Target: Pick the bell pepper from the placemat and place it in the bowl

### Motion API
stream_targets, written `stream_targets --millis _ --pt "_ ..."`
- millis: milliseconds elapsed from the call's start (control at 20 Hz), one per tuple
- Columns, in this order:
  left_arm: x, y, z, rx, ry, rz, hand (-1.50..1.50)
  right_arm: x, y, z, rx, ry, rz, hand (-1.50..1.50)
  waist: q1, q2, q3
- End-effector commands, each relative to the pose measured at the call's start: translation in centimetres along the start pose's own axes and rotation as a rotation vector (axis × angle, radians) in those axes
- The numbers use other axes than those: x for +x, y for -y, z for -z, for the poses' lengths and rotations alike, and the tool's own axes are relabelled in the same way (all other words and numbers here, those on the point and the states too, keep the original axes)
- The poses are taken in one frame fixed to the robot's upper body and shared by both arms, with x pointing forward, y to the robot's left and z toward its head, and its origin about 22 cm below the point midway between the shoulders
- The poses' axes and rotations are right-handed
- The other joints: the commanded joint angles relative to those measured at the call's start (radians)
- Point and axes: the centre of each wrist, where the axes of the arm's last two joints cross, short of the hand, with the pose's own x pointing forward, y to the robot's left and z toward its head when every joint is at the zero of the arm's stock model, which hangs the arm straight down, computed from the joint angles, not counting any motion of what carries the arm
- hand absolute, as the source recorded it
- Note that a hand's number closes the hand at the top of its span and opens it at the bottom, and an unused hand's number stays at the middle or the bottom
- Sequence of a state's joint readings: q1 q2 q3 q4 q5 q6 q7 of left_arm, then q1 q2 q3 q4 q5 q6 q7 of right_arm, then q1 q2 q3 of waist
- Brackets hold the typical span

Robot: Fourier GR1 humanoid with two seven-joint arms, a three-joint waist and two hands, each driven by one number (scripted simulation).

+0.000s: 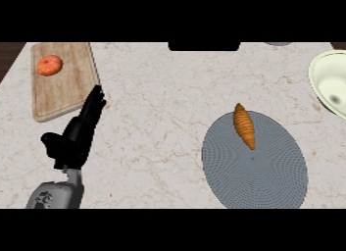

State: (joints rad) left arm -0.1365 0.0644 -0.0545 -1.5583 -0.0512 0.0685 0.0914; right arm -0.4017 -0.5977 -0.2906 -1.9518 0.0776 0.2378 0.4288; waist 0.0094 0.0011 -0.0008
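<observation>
Right now my left hand (72, 139) hovers above the table (161, 98), fingers (94, 100) straight, tips beside the cutting board (63, 81) with its tomato (49, 65). An orange, carrot-shaped vegetable (243, 125) lies on the placemat (255, 169); bowl (338, 88) at far right.

I had just the one head view, looking steeply down on the pale marble-patterned counter top (161, 93) from above. It sat far enough back to take in the wooden cutting board (63, 81) at upper left and the grey oval placemat (259, 171) at lower right. No second view shared anything.
</observation>
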Motion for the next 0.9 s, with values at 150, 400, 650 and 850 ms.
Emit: stream_targets --millis 150,400,650,850 --pt "-0.4 0.7 0.1 -0.024 0.003 -0.02 0.0 -1.5 0.8 4.7 -0.053 -0.089 -0.183 1.5 0.012 0.004 0.0" --pt "0.0 0.4 0.0 -0.015 0.017 -0.022 0.0 -6.8 2.4 5.5 -0.033 -0.141 -0.392 1.5 0.023 0.01 0.001" --pt "0.5 0.1 0.3 -0.024 0.008 -0.005 0.0 -12.5 -0.4 6.9 -0.056 -0.168 -0.409 1.5 0.024 0.009 0.002" --pt "-0.5 0.3 -0.3 -0.028 0.01 -0.011 0.0 -16.6 1.7 6.6 -0.072 -0.216 -0.412 1.5 0.02 0.009 0.002"
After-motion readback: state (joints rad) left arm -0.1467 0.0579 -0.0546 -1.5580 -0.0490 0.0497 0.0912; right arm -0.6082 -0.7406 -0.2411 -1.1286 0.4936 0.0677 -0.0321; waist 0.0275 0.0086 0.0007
